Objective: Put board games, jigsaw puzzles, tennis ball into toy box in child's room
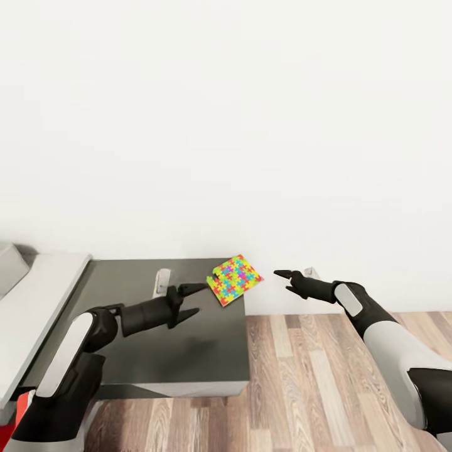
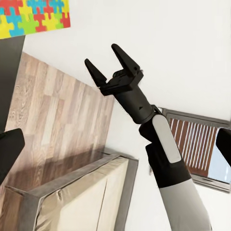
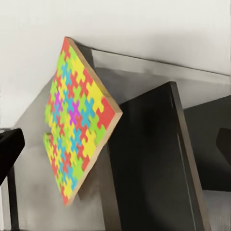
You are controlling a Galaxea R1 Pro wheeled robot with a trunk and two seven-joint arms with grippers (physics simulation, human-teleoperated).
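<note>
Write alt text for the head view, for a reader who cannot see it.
A multicoloured jigsaw puzzle lies at the far right corner of a dark grey table section, with the left gripper open just beside it. The right gripper hovers over the wooden floor to the puzzle's right, before a plain white wall.

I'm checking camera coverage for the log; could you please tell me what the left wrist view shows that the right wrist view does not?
The left wrist view alone takes in the right claw, open against the white wall, plus wood floor, a bed corner and a slatted window. The right wrist view gives more of the dark grey table section. Both share the jigsaw puzzle.
</note>
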